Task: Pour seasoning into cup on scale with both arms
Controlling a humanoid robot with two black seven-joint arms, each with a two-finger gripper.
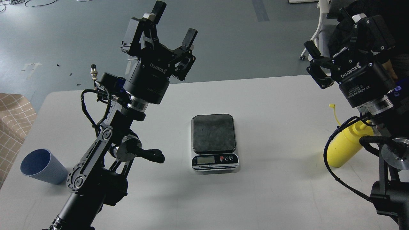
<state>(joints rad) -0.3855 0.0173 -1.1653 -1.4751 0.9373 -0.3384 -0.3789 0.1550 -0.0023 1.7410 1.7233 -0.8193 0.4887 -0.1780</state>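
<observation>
The blue ribbed cup (pixel 43 166) stands on the white table (pixel 274 105) at the near left, beside my left arm. The scale (pixel 214 142) sits mid-table with its dark platform bare. The yellow seasoning bottle (pixel 346 143) stands at the right, partly hidden behind my right arm and its cables, its tethered cap (pixel 332 106) sticking up. My left gripper (pixel 174 22) is open and empty, raised high above the table's far left. My right gripper (pixel 329 33) is open and empty, raised above the far right.
A checked tan cloth (pixel 12 118) lies off the table's left edge. A white chair base (pixel 314 35) stands on the grey floor beyond the table's far right corner.
</observation>
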